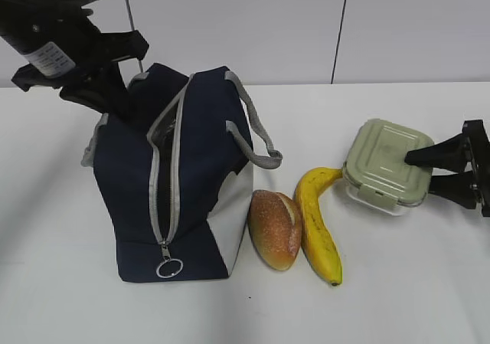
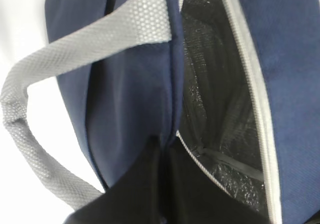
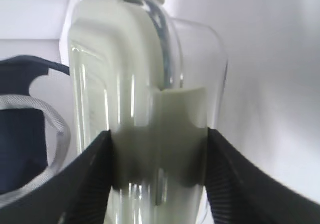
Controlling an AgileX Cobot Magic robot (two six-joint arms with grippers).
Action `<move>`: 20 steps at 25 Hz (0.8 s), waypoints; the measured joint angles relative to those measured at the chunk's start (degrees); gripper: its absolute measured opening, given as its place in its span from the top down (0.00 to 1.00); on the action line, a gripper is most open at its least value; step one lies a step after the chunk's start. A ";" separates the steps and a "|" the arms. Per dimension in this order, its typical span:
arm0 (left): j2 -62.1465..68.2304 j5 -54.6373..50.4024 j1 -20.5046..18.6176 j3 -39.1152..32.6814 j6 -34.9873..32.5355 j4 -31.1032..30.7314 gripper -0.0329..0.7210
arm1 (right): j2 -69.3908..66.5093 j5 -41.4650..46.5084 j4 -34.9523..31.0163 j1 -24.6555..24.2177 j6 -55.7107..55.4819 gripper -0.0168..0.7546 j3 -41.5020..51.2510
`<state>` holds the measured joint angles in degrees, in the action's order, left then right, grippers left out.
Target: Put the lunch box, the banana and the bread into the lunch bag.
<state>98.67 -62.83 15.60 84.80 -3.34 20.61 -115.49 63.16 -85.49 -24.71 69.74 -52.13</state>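
Note:
The navy lunch bag (image 1: 191, 191) stands at the left with its zipper undone and the silver lining (image 2: 220, 99) showing. My left gripper (image 1: 116, 103) is shut on the bag's fabric at the top rim (image 2: 165, 144), beside a grey handle (image 2: 75, 39). To the bag's right, the bread (image 1: 274, 229) and the banana (image 1: 318, 229) lie side by side on the table. My right gripper (image 1: 418, 171) is shut on the lunch box (image 1: 387, 164), one finger on its green lid and the other on its clear base (image 3: 145, 84). The box is slightly tilted.
The white table (image 1: 413, 283) runs out in front and to the right. The bag's second grey handle (image 1: 256, 141) loops out toward the bread. A zipper ring pull (image 1: 169, 267) hangs low on the bag's front. A white wall stands behind.

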 joint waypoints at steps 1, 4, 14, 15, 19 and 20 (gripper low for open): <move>0.00 0.12 0.00 0.00 0.00 0.00 0.96 | 0.13 0.00 -0.87 0.00 0.09 0.48 0.00; 0.00 0.19 0.00 0.00 -0.06 0.05 0.96 | 1.22 -0.11 -3.03 0.26 0.09 0.48 0.00; 0.00 0.98 0.00 0.00 -2.27 2.26 0.96 | 10.35 0.08 -6.84 13.85 -4.73 0.48 -5.33; 0.00 1.05 0.00 0.00 -2.41 2.26 0.96 | 11.06 0.21 -6.69 15.41 -5.88 0.48 -7.15; 0.00 1.53 0.00 0.00 -2.40 2.41 0.96 | 12.62 1.17 -5.89 21.09 -12.03 0.48 -15.27; 0.00 1.83 0.00 0.00 -2.40 2.41 0.96 | 12.75 1.34 -5.24 22.17 -14.00 0.48 -16.96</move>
<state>98.67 -61.01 15.60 84.80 -5.74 23.03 -102.74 64.50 -90.73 -2.54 55.74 -69.09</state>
